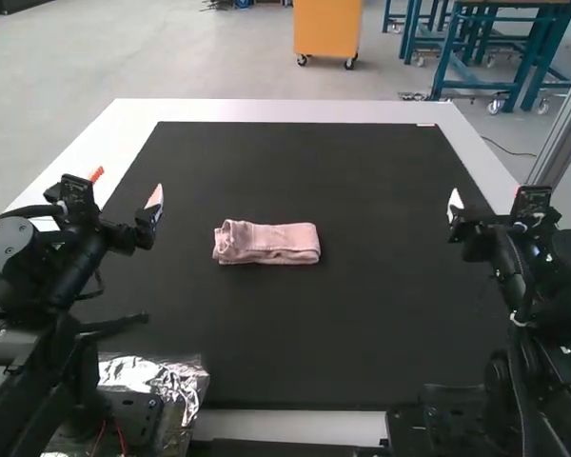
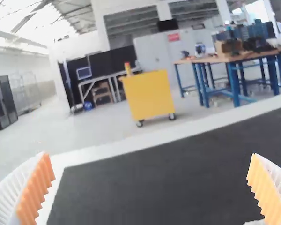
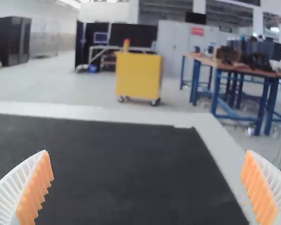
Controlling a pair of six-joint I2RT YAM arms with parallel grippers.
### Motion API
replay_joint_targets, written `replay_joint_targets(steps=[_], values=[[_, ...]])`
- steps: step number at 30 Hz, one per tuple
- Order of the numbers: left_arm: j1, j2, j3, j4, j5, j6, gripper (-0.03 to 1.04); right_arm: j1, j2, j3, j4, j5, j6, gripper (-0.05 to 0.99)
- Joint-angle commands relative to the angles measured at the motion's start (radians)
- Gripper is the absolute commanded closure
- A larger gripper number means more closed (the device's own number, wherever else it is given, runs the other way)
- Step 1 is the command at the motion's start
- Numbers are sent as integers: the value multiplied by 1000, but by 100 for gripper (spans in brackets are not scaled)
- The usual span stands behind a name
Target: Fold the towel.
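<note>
high view has the pink towel folded into a small, thick strip, lying flat on the black mat over the tabletop, between the two grippers and nearer the left one. the left gripper is spread wide with nothing in it, and so is the right gripper, both well apart from the cloth. the folding looks done or nearly so, so the best handling is probably very little: keep both clear. if the end toward the left gripper wants neatening, come down over it gently, press rather than pinch, and lift straight off, since dragging could loosen the layers.
</note>
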Motion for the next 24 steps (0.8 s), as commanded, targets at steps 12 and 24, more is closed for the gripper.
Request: replay_joint_targets(steps=[12,24], values=[[-29,-7,-7,-189,23,-75,4,-14,-9,-8,-182,-15,-8,1],[-27,-7,-5,-190,23,-75,4,-12,-7,-8,-182,-17,-9,1]])
